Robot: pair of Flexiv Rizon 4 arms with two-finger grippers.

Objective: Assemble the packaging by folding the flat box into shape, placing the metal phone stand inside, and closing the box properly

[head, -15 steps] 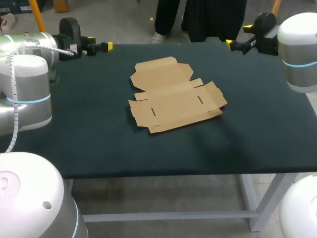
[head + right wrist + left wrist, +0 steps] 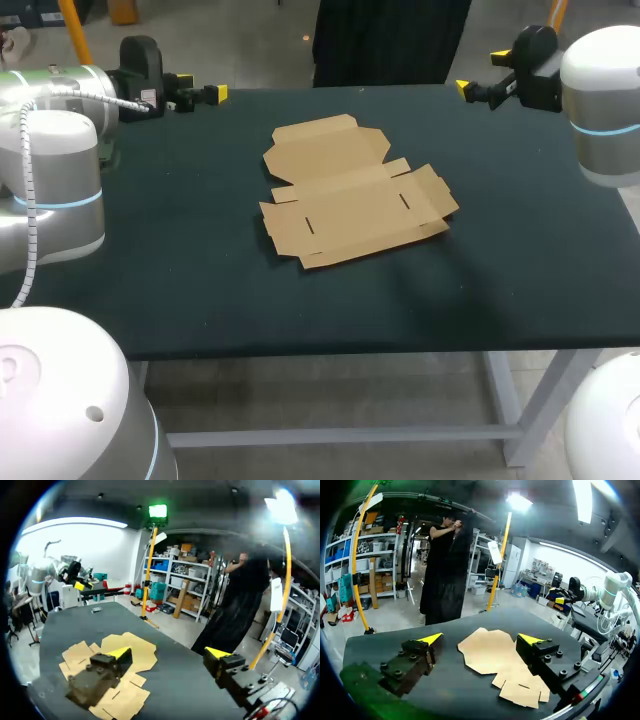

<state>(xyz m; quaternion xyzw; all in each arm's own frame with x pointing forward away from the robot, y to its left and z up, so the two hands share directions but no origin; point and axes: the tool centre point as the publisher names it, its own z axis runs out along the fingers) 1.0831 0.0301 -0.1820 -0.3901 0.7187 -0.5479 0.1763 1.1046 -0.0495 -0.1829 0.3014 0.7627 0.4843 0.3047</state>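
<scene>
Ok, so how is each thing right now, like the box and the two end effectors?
box: flat, not folded, flaps spread out.
left end effector: open, holding nothing, apart from the box.
right end effector: open, holding nothing, apart from the box.

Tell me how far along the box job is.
Nothing done yet: the box lies flat, unfolded, on the table. Nothing in hand: left gripper and right gripper hang open and empty by the far edge. Left: folding, putting in the stand (not in view), closing.
</scene>
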